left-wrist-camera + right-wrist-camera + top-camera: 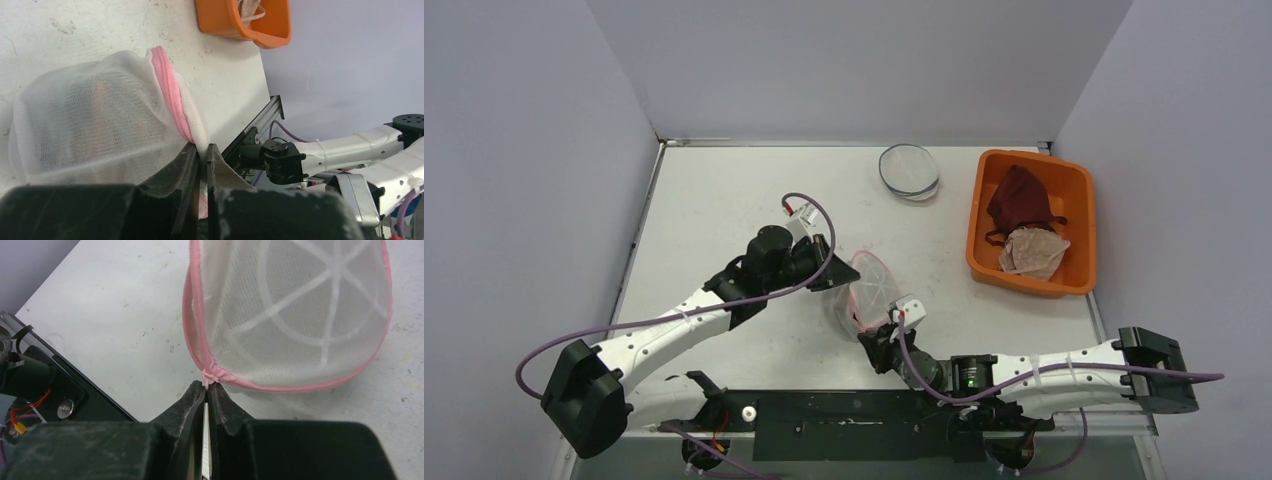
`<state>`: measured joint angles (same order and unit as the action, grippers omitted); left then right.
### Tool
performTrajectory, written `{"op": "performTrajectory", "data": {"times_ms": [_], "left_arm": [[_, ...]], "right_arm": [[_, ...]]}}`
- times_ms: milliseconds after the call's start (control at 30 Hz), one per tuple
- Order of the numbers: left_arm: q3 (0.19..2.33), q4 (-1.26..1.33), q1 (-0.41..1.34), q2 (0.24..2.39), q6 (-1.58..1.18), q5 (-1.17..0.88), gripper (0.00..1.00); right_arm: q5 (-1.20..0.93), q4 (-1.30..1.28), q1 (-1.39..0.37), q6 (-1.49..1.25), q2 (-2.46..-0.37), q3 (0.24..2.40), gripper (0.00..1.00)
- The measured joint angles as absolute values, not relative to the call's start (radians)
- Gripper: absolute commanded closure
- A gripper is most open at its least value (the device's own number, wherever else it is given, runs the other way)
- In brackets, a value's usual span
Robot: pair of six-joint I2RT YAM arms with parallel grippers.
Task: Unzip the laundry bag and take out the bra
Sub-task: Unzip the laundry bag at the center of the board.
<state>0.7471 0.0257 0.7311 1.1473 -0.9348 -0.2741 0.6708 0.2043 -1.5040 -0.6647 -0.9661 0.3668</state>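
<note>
Laundry bag (869, 290) sits mid-desk, 12 o'clock from the arm bases. Your right jaws pinch the zipper pull (209, 376) at the bag's 6 o'clock, and your left jaws clamp its pink seam (171, 100) at 9 o'clock. Draw the pull steadily along the curve, with the left anchoring.

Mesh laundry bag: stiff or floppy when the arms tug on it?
Likely semi-rigid: white ribs hold the laundry bag in a dome. Probably light, as it is thin see-through netting. The mesh looks soft between the ribs, so it may pucker where the left gripper pinches its edge and the right gripper grips the zipper pull.
</note>
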Motion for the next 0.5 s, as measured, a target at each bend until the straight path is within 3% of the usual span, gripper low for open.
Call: {"op": "performTrajectory", "data": {"times_ms": [100,200,267,367,500], "left_arm": [[0.762,0.024,0.729,1.182,-0.914,-0.293,0.86],[0.751,0.023,0.724,1.198,-0.904,-0.288,0.5],[0.72,0.029,0.719,1.188,-0.906,-0.274,0.34],[0.649,0.02,0.709,1.15,-0.921,-0.25,0.19],[0.604,-0.068,0.704,1.066,-0.93,-0.211,0.11]], "right_arm": [[0.67,0.248,-1.507,-0.658,-1.016,0.387,0.95],[0.67,0.27,-1.507,-0.66,-1.05,0.398,0.95],[0.671,0.278,-1.507,-0.666,-1.069,0.403,0.95],[0.673,0.284,-1.507,-0.674,-1.084,0.404,0.95],[0.673,0.288,-1.506,-0.686,-1.092,0.404,0.95]]}}
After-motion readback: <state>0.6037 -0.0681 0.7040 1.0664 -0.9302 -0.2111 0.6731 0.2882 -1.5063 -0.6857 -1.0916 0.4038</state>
